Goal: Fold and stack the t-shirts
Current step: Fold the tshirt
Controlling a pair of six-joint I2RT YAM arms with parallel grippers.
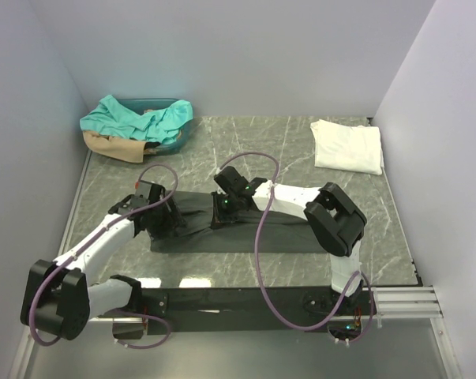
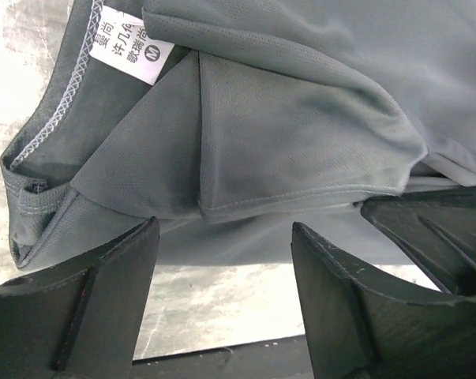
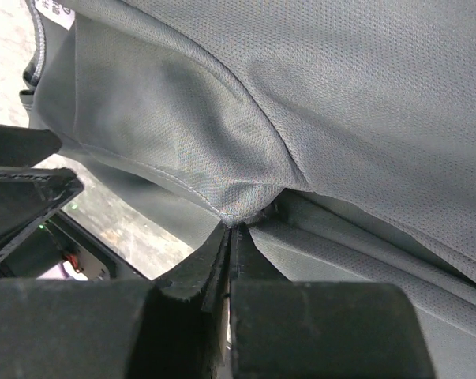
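Bare table (image 1: 253, 142) between basket (image 1: 182, 126) and white shirt (image 1: 346, 146), left arm (image 1: 103, 237), right arm (image 1: 297, 199) seemingly crowding charcoal shirt (image 1: 285, 237)

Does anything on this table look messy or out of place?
Only the far left corner: the teal shirt and tan shirt hang crumpled over the bin rim. The white shirt lies folded; the charcoal shirt is mid-fold.

A bench (image 1: 301, 150) with a grey-green marbled top and thin pale veins fills a small booth. Three plain, matte, off-white panels close it in: a back wall (image 1: 245, 55), a left wall (image 1: 24, 118) and a right wall (image 1: 447, 142). A silver metal strip (image 1: 78, 197) runs along the bench's left side. A ribbed aluminium rail (image 1: 403, 300) lies at its near right corner. The light is soft and even, with a faint cool tint on the walls. Pale patches of glare (image 1: 194, 282) shine near the bench's front edge.
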